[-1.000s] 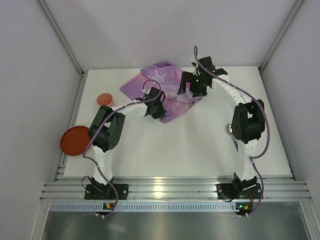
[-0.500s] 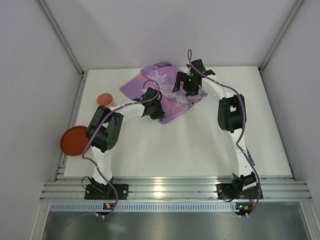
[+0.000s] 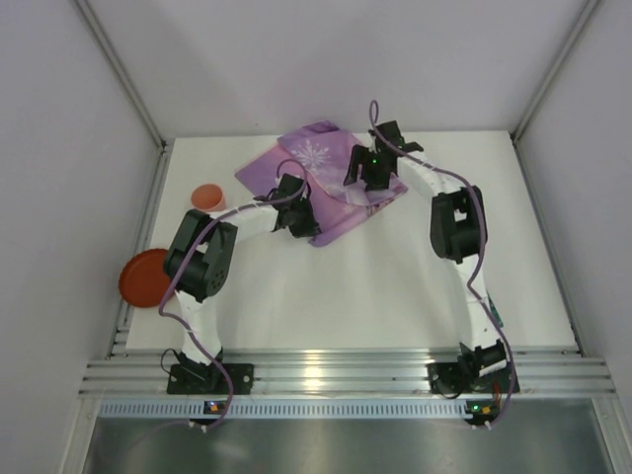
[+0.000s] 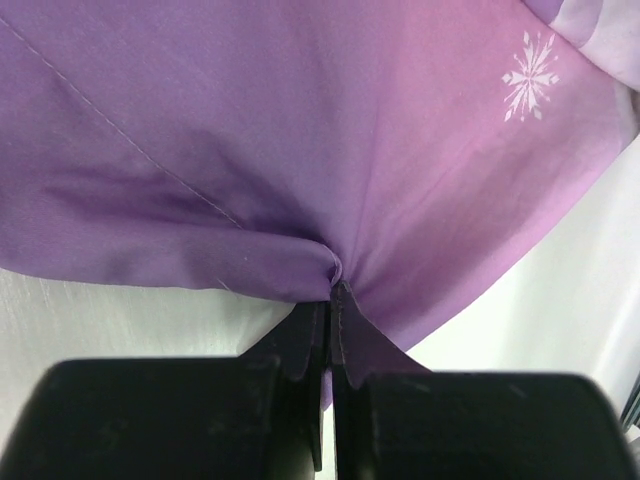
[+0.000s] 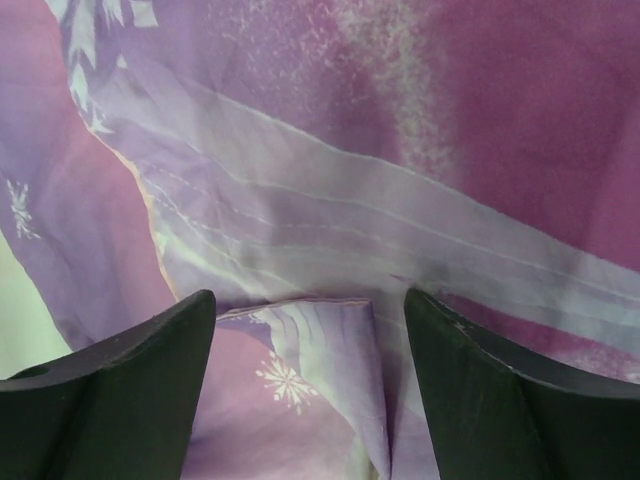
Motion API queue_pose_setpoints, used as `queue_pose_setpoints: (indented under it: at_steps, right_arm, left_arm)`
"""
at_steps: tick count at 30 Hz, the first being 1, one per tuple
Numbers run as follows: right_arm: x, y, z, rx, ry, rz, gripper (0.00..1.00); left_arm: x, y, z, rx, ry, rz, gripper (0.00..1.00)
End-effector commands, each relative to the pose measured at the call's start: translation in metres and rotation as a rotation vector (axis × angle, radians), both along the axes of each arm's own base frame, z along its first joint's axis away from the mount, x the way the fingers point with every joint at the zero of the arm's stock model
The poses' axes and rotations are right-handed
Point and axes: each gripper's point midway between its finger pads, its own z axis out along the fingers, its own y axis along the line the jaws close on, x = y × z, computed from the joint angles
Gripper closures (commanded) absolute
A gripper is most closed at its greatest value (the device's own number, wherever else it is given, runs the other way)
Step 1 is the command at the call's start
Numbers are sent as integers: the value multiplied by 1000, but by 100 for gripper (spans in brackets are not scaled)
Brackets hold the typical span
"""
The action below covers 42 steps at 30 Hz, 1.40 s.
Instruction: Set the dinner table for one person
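Two grippers are on one cloth, and the gap between them is what the next pull turns on.

Nearest you, ahead of the arm bases, the dinner table [image 3: 375,286], a large flat matte white tabletop, is bare across its middle. I judge that is where a setting for one belongs. A round flat orange-red plate [image 3: 145,277] sits at the table's left edge, overhanging it. A small orange cup [image 3: 206,196] stands farther back on the left. The plate is well apart from the cloth, but the cup is close to it.

Next comes your left gripper [image 4: 332,295]. Its jaws are clenched on a pinch of the near hem of the purple snowflake-printed fabric placemat [image 3: 326,188], and the fabric puckers at the tips. The placemat lies beyond that hand, toward the far middle of the table. It is rumpled and folded over itself, with its long axis running roughly left to right on a slant.

Farthest out, your right gripper [image 5: 308,305] hangs over the placemat's far right part. Its jaws are spread wide with nothing between them, and a folded-over flap lies directly beneath.

So the left arm has the near side and the right arm is nearer the far fold. I judge you need the right to close on that flap before the placemat can be drawn flat. Pull with the left alone and it will likely drag bunched.
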Motion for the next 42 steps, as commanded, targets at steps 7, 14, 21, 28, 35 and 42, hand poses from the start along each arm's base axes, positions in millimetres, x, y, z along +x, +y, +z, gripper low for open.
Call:
queue_pose_setpoints:
  at_steps: [7, 14, 21, 28, 35, 42]
  right_arm:
    - [-46, 31, 4, -33, 22, 65, 67]
    - [-26, 25, 37, -15, -34, 38, 100]
    - [15, -4, 107, 115, -139, -54, 100]
    - [32, -197, 169, 72, -211, -547, 100]
    - [-125, -333, 60, -110, 150, -901, 100]
    - [-209, -271, -8, -78, 290, -677, 100]
  left_arm:
    - [-37, 38, -50, 147, 166, -3, 100]
    - [-44, 40, -51, 139, 175, 7, 100]
    - [-50, 59, -41, 222, 174, 30, 100]
    - [-56, 85, -5, 322, 147, 46, 100]
    - [-77, 102, 28, 363, 154, 57, 100]
    - [-119, 124, 20, 380, 190, 119, 100]
